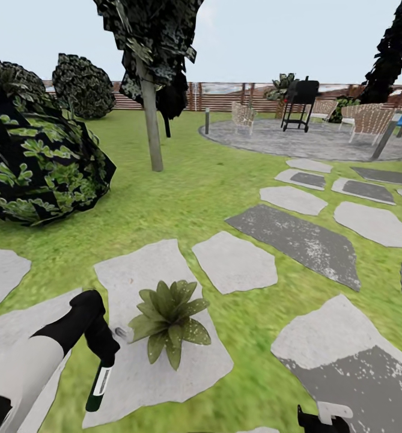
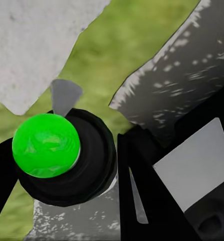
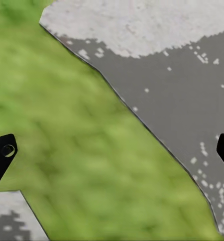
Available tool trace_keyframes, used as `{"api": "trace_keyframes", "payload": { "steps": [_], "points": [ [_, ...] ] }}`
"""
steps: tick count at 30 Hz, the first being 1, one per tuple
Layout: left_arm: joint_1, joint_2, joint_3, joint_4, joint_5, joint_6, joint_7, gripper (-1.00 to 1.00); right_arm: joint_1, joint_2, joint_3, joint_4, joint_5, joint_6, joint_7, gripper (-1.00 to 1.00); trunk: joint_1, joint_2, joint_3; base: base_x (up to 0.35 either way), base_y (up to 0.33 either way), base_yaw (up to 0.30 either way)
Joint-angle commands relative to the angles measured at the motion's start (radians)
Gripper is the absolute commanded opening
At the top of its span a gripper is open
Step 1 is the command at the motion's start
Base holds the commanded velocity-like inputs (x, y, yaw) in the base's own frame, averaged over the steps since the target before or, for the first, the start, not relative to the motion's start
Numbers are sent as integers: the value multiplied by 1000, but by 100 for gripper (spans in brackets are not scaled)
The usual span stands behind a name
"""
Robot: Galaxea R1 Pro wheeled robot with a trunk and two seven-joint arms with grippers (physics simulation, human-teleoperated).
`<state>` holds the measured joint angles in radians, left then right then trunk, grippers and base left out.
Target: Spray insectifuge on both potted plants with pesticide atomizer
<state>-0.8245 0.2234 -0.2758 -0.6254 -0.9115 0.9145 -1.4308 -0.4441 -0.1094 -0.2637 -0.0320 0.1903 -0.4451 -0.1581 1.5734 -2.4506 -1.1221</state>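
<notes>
While hanging beside the potted plant [image 1: 166,321], gripping the light, rigid pesticide atomizer [image 1: 98,386] by its head, left fingers [image 1: 105,355] closed; right fingers [image 3: 223,150] spread, empty.

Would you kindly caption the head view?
Left gripper holds the pesticide atomizer beside a potted plant on a stepping stone.
</notes>
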Motion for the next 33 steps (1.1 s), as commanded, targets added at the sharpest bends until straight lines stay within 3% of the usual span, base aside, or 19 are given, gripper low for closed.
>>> {"api": "trace_keyframes", "payload": {
  "steps": [1,15,17,18,20,27,33],
  "points": [
    [1,0,-3,-2,-9,11,-10,-100,-1,0,-6,1,11,-3,-4,100,0,0,-2,7,2,-2],
    [-4,-8,-2,-9,-12,12,-20,-100,-1,0,-6,2,11,-3,-2,100,0,0,-19,0,0,0],
    [-7,-39,-2,-15,-18,13,-35,-100,-1,-3,-6,2,12,-3,-2,100,0,0,-19,0,0,0],
    [-7,-65,-9,-14,-46,14,-39,-100,-1,-4,-6,2,12,-3,-1,100,0,0,-19,0,0,0],
    [-7,-74,-17,-13,-75,17,-42,-100,-1,-4,-6,2,12,-3,-1,100,0,0,-19,0,0,0],
    [-7,-64,-18,-14,-91,17,-68,-100,-1,-4,-6,1,11,-3,-4,100,0,0,-19,0,0,-23],
    [-7,-65,-20,-16,-94,16,-78,-100,-1,-4,-8,1,11,-3,-4,100,0,0,-19,-38,119,-240]
  ]
}}
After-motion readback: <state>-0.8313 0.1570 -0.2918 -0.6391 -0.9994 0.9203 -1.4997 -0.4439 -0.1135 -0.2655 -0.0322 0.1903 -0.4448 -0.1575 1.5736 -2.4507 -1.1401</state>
